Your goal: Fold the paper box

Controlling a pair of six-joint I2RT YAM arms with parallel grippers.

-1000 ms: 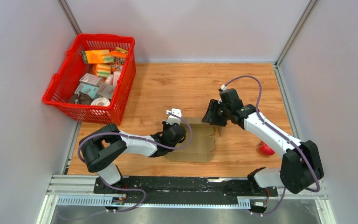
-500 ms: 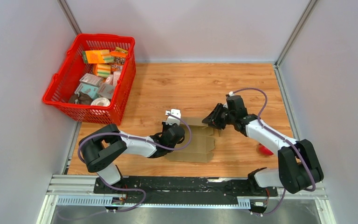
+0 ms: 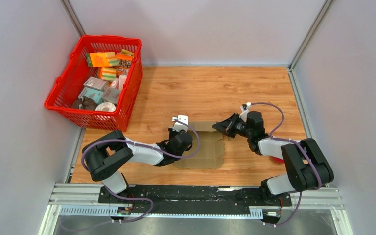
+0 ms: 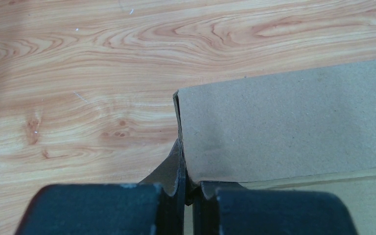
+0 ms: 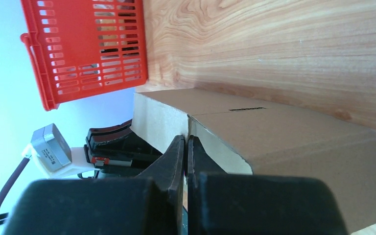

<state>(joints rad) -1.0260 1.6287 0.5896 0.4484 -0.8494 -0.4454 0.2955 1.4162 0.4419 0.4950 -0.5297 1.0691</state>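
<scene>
The paper box (image 3: 205,152) is brown cardboard, lying partly flat in the middle of the wooden table. My left gripper (image 3: 182,143) is at its left side. In the left wrist view this gripper (image 4: 188,182) is shut on the edge of an upright cardboard panel (image 4: 284,122). My right gripper (image 3: 217,126) lies low at the box's far right corner. In the right wrist view its fingers (image 5: 186,142) are pressed together, tips against the seam between two end flaps of the box (image 5: 284,142), with nothing seen between them.
A red basket (image 3: 95,81) holding several packets stands at the far left; it also shows in the right wrist view (image 5: 88,44). A small red object (image 3: 277,157) lies by the right arm's elbow. Grey walls close in the table on three sides.
My right gripper came down from above the box's far right corner to its edge and went from open to shut. The left gripper kept its hold on the panel.
</scene>
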